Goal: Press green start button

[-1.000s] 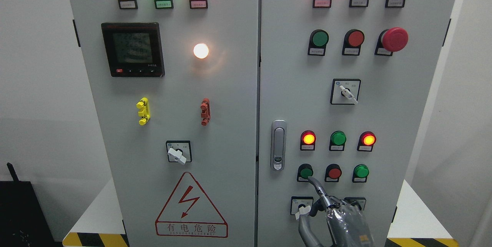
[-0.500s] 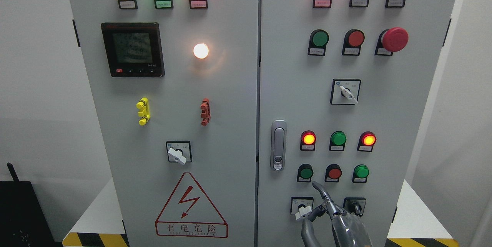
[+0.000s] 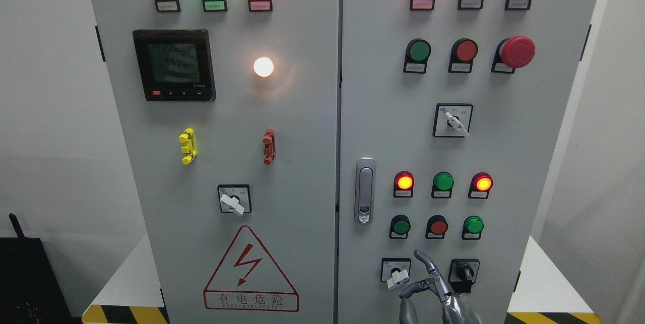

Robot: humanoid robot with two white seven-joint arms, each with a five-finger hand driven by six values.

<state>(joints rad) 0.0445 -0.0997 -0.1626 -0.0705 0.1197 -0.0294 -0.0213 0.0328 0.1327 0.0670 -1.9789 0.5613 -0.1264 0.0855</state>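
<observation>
The green push button (image 3: pixel 401 225) sits at the left of the lower button row on the right cabinet door (image 3: pixel 504 152), beside a red button (image 3: pixel 438 227) and a brighter green one (image 3: pixel 473 224). My right hand (image 3: pixel 410 273) rises from the bottom edge below that row. Its index finger (image 3: pixel 426 263) points up and its tip is clearly below the green button, touching nothing. The thumb (image 3: pixel 412 291) sticks out to the left and the hand holds nothing. My left hand does not show.
Two rotary selector switches (image 3: pixel 396 271) (image 3: pixel 463 271) flank my hand. A door latch handle (image 3: pixel 365 190) is left of the buttons. Indicator lamps (image 3: pixel 443 182) sit above the row. A red emergency stop (image 3: pixel 516 52), another selector (image 3: pixel 453 121) and more buttons are higher up.
My right hand has drawn down and back from the green button. Its index fingertip touched the button's lower edge a second ago and is now well below it.
</observation>
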